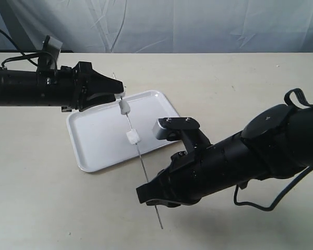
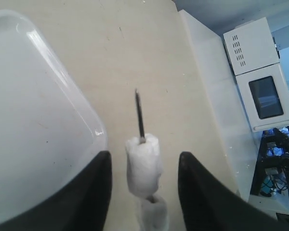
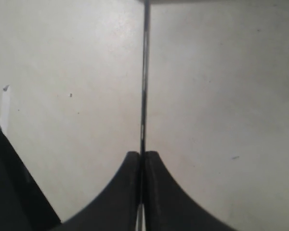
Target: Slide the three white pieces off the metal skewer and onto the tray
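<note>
Right jaws are clamping the metal skewer (image 1: pixel 141 160) in front of the tray (image 1: pixel 94 135). Left jaws are standing wide astride the endmost white piece (image 2: pixel 144 161); pinching softly, then drawing tipward, looks best.

Tray (image 1: pixel 96 140): one, left of centre.
Metal skewer (image 1: pixel 140 161): one, mid-frame.
White pieces: two counted on the skewer, upper piece (image 1: pixel 124 107) and lower piece (image 1: pixel 132 137). A possible third, higher up, cannot be confirmed.
Grippers: two, left gripper (image 2: pixel 144 155) and right gripper (image 3: pixel 143 156).
White microwave-like box (image 2: pixel 260 77): one, upper right of the left wrist view.
</note>
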Controlling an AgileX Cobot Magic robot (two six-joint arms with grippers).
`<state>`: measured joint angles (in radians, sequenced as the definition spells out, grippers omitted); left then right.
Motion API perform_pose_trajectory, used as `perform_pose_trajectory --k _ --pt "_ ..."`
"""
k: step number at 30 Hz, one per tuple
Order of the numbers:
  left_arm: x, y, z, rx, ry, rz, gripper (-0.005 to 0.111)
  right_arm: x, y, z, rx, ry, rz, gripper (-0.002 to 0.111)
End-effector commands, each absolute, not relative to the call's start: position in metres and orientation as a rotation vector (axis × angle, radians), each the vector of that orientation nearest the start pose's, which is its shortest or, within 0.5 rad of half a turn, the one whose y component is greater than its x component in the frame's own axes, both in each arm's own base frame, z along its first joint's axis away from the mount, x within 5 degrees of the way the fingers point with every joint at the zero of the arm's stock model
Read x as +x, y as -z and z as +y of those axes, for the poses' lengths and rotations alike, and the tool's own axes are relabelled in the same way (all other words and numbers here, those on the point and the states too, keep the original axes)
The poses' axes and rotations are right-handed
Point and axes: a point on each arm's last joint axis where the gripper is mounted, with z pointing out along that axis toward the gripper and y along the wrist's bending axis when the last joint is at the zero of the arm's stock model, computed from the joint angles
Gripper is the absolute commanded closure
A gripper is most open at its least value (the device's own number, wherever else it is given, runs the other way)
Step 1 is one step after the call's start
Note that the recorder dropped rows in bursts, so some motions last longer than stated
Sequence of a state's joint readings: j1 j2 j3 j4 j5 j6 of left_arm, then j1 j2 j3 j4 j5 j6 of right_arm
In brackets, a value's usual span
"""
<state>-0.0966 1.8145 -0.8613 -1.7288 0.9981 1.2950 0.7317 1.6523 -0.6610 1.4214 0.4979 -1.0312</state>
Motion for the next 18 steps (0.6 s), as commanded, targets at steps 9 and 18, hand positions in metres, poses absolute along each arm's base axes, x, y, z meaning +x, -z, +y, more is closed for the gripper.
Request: perform_pose_trajectory --k 9,18 --pt "0.3183 -0.1836 -0.1085 0.076 1.446 2.205 0.077 0.1779 -0.1531 0.2195 -0.687 -1.052 2.63 0.109" --pt "0.3186 -0.1833 -0.1082 0.07 1.44 2.208 0.092 0.1775 -0.1536 0.2201 -0.679 -1.066 2.632 0.109"
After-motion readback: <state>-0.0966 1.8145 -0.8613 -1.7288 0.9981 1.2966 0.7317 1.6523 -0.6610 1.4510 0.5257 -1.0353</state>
